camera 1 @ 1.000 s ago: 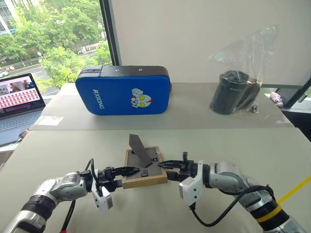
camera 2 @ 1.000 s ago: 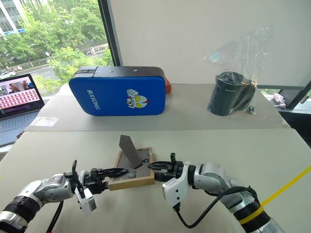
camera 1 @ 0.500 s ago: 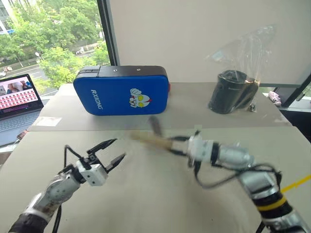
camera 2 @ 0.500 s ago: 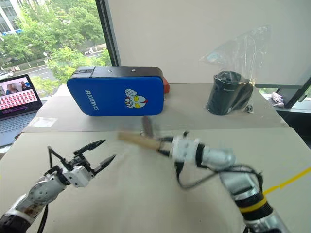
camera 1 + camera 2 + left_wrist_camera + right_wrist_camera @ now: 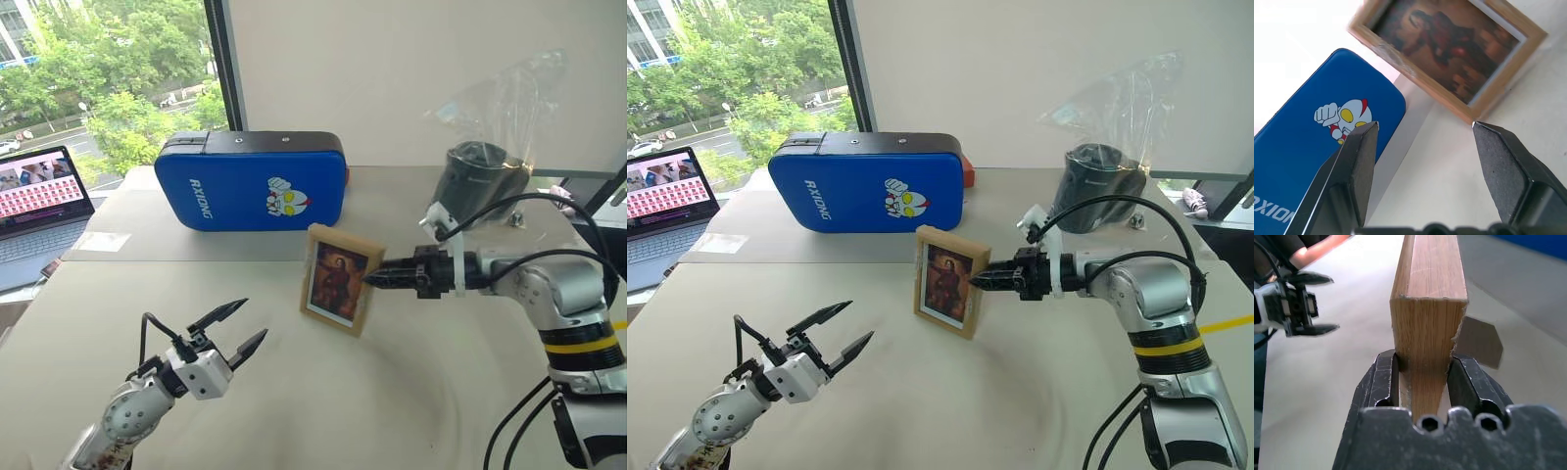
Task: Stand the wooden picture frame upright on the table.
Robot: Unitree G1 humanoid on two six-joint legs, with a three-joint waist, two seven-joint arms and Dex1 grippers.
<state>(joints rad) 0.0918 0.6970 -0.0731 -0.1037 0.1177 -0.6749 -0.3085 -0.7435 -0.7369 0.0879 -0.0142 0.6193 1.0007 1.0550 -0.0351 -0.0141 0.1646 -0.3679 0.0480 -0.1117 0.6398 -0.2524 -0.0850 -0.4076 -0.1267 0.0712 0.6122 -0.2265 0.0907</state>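
**Frame upright in the right pincer, not yet let go**

While the right gripper (image 5: 377, 278) is pinching the wooden picture frame (image 5: 339, 278) by its right-hand edge, the frame is standing portrait-wise near the middle of the table (image 5: 411, 392), its long axis running up and down and its picture facing the robot. The right wrist view is showing both black fingers (image 5: 1385, 382) pressing on either face of the light wood, so the jaws are sitting narrow, clamped on the frame. The gripper is reaching in level from the right, which means the frame lies straight off its fingertips, to their left.

The left gripper (image 5: 233, 331) is hovering well apart, lower and to the left of the frame, its fingers spread wide and holding nothing; its wrist camera is looking up at the picture between them.

The frame's bottom edge seems to be touching the tabletop, though contact is hard to confirm. The stand flap (image 5: 1480, 341) is sticking out behind. The right arm is the nearer one, so release is probably what comes next, once the flap is bearing weight.
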